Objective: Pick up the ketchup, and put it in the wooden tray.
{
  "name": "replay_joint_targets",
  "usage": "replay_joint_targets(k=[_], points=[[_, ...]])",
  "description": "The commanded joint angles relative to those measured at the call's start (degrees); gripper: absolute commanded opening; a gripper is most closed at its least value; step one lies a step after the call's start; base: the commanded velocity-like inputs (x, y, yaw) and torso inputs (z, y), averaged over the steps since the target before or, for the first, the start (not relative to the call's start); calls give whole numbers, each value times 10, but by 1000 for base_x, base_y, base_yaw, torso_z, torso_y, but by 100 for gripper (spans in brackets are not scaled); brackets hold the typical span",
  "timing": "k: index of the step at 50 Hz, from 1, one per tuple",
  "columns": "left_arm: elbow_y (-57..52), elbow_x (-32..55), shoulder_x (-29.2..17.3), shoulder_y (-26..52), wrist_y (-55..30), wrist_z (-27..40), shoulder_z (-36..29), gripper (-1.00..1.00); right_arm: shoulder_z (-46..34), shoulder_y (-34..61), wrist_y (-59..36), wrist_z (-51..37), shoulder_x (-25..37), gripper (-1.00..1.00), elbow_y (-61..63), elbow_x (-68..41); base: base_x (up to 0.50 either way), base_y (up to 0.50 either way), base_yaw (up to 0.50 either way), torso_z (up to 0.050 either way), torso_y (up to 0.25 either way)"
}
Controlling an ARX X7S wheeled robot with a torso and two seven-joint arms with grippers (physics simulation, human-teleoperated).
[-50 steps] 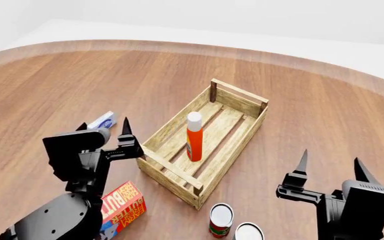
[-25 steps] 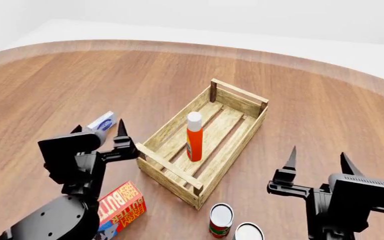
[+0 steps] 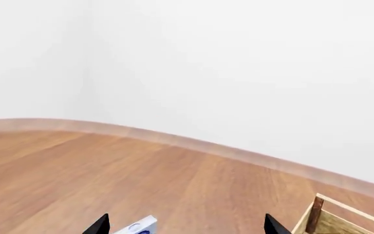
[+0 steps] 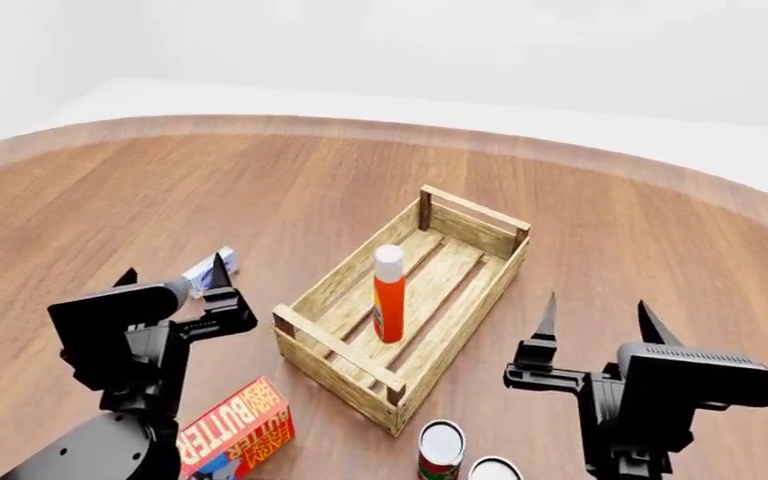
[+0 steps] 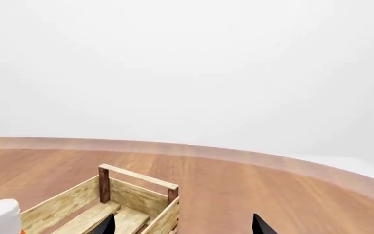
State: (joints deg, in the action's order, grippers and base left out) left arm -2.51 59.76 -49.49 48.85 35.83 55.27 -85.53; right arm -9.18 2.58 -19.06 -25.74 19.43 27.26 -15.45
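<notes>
Item, ketchup (image 4: 387, 297): we find it upright inside the wooden tray (image 4: 307, 300), between and apart from our left gripper (image 4: 171, 274) and right gripper (image 4: 595, 318), both spread and empty; placement judged complete

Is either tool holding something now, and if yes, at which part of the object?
Nothing is held. The left tool and right tool are both open and empty; the ketchup stands upright inside the wooden tray, untouched.
</notes>
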Motion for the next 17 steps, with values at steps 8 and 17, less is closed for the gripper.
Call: replay_joint_targets(k=[8,17], points=[[1,-9,-4,-14,5,10,4,100,-15,1,25,6,-9,100,-29,2,0,0,0,-6,134],[-4,-19,-7,-19,5,17,5,100,-18,-1,34,5,-12,100,-34,2,0,0,0,0,0]])
